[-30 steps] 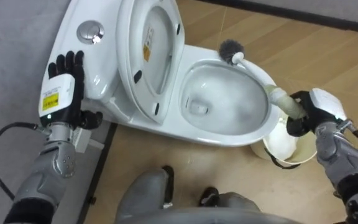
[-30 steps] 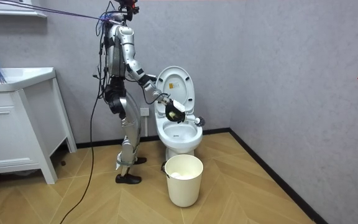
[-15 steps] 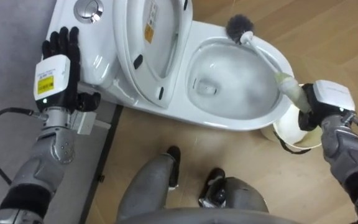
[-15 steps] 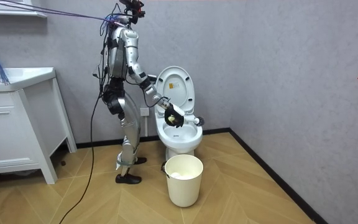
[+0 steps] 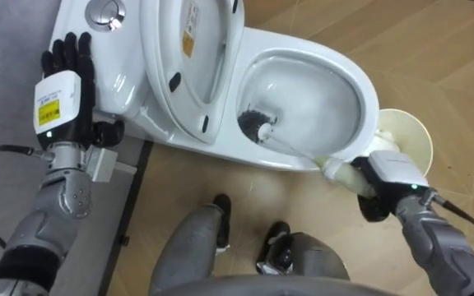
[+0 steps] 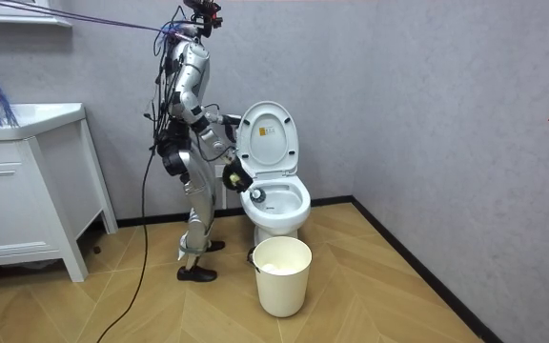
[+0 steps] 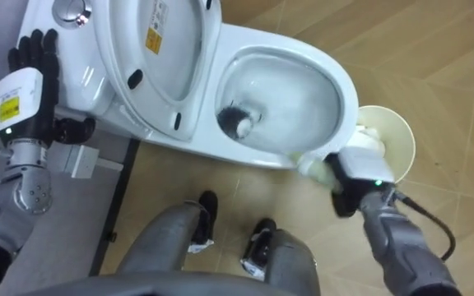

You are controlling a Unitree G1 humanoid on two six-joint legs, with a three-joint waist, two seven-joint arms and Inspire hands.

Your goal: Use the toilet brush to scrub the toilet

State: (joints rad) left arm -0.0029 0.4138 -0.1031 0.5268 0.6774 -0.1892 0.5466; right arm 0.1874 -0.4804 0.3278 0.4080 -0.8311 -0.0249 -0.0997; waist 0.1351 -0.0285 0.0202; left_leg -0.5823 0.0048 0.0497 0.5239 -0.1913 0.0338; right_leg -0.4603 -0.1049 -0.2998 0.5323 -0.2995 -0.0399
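Wooden floor boards and a grey wall surrounded the toilet [image 5: 367, 86], whose lid [image 5: 179, 90] stood raised against the tank [image 5: 118, 57]. We saw the toilet brush [image 5: 257, 125] inside the bowl, with its dark bristle head down at the bottom and its thin shaft rising over the front rim of the toilet. The right hand [image 5: 389, 168], just in front of that rim, had its fingers curled round the pale thick end of the handle. The left hand [image 5: 60, 86] lay flat against the tank of the toilet, fingers straight and close together, holding nothing.

We judged the brush to be light, with a stiff but slightly springy shaft and soft bristles. The smooth plastic could slip when wet, so the thick end seemed the best place to hold it. Pressing too hard could bend the shaft.

As for containers, the bowl held only the brush head, and we could not tell if water stood there. A cream waste bin [image 5: 410, 131] stood beside the front of the toilet, and something white was visible in it.
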